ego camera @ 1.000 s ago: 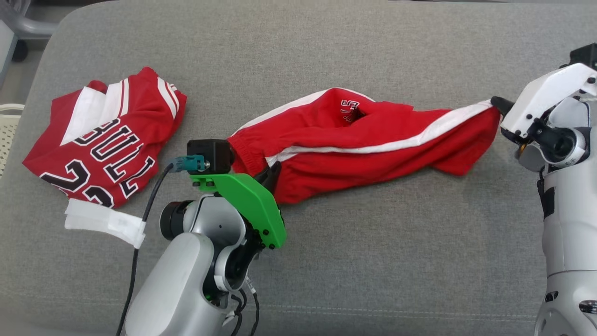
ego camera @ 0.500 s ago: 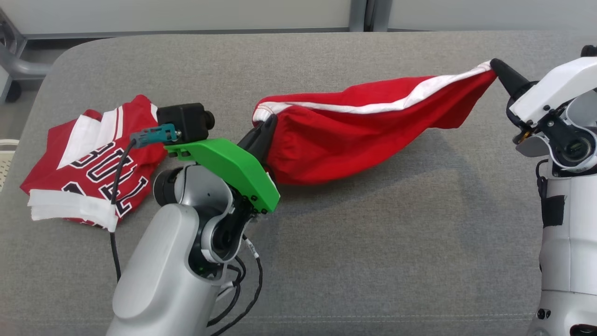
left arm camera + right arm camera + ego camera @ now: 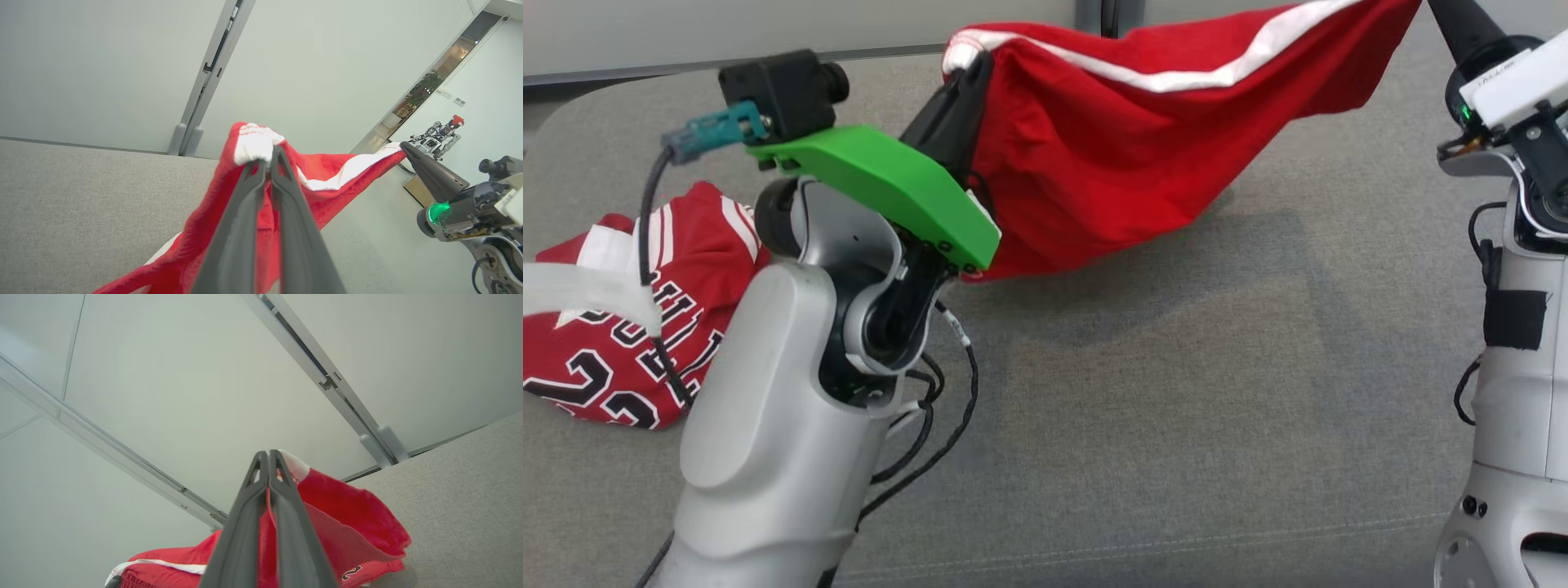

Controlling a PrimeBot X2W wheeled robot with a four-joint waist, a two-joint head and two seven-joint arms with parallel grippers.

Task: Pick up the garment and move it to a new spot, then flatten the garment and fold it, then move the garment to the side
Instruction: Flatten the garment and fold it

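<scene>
The garment (image 3: 1111, 163) is a pair of red shorts with a white side stripe, hanging stretched between my two grippers above the grey padded surface (image 3: 1176, 408). My left gripper (image 3: 968, 69) is shut on the white-edged waistband corner at the garment's left end; the left wrist view shows its fingers (image 3: 267, 157) pinching that bunched corner (image 3: 255, 145). My right gripper (image 3: 1437, 6) is shut on the other end at the top right. In the right wrist view its tips (image 3: 268, 454) clamp red cloth (image 3: 347, 514). The garment's lower fold sags toward the surface.
A folded red jersey (image 3: 621, 359) with white and black lettering lies at the left of the surface, partly behind my left arm. A white tape strip (image 3: 588, 290) wraps that arm's cable. A pale wall with metal rails (image 3: 212, 69) stands behind the surface.
Both grippers have risen with the garment, lifting it from lying on the surface to hanging stretched in the air. The head camera has also shifted, so the jersey sits lower left.
</scene>
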